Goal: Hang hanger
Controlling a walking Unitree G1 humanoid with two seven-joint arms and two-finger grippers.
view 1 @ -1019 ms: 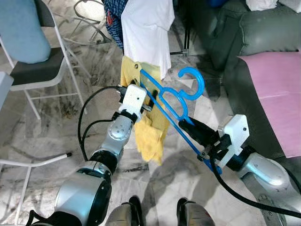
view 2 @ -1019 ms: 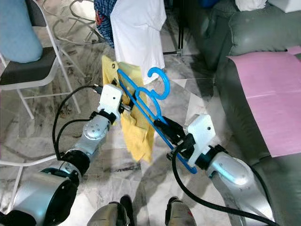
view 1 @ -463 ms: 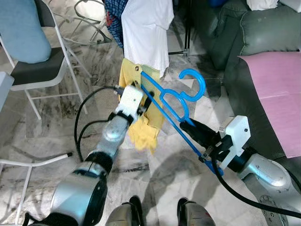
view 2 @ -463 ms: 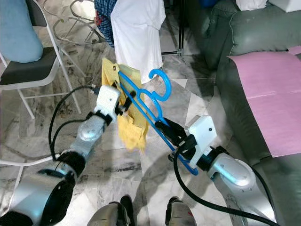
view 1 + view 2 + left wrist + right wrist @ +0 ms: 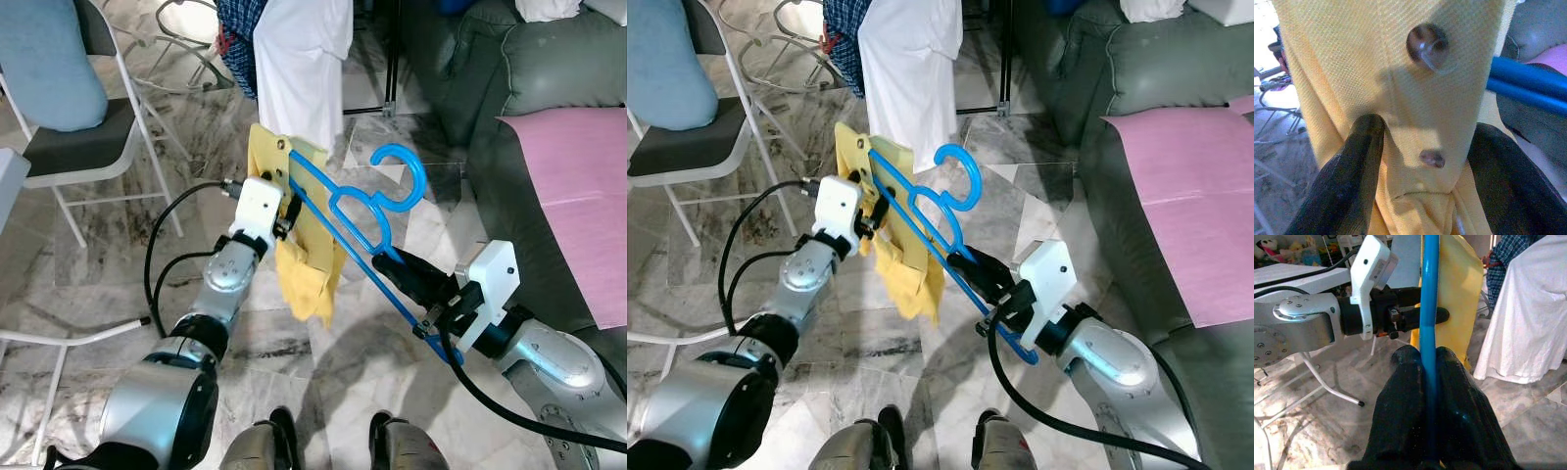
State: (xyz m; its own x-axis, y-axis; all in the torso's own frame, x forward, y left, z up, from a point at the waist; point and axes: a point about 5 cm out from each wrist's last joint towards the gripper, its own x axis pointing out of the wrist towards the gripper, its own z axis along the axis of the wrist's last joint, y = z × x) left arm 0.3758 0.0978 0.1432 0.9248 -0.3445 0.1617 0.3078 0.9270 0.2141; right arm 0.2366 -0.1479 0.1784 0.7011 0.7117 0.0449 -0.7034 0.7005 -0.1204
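Since a second ago our left gripper [image 5: 290,208], open at the yellow shirt [image 5: 312,235], shifts slightly sideways; our right gripper [image 5: 394,265] clamps the blue hanger [image 5: 364,217], slanting up-left, hook toward the clothes rack [image 5: 390,59].

Silver arms, black-fingered left hand [image 5: 290,209], black cables

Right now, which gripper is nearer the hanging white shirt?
Left. The left gripper, open at the yellow garment, sits just below the white shirt; the right gripper clamps the blue hanger farther down.
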